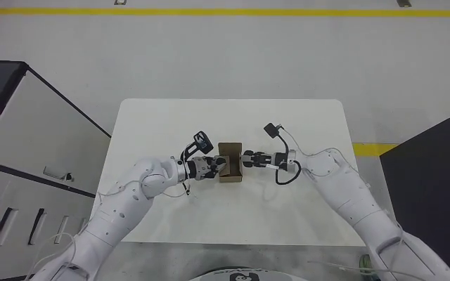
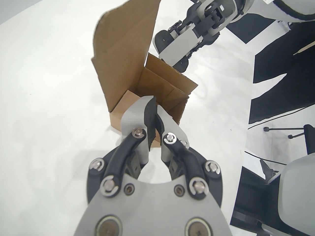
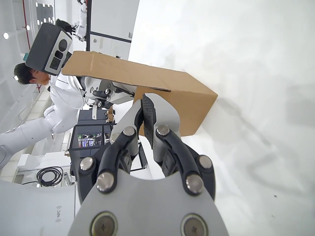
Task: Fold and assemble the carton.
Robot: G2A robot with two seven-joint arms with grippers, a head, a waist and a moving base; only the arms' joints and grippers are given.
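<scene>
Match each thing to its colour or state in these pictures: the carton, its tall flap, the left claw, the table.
Things:
1. carton
2. tall flap
3. left claw
4. table

Colours or states:
A. white
B. shut against a carton flap
C. standing upright
D. open at the top

Pairs: 1-D, 2-C, 3-B, 4-A.

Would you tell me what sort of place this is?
Probably a robotics lab or test hall: a yellow floor line, a coiled cable, and the left claw and right claw at a carton.
</scene>
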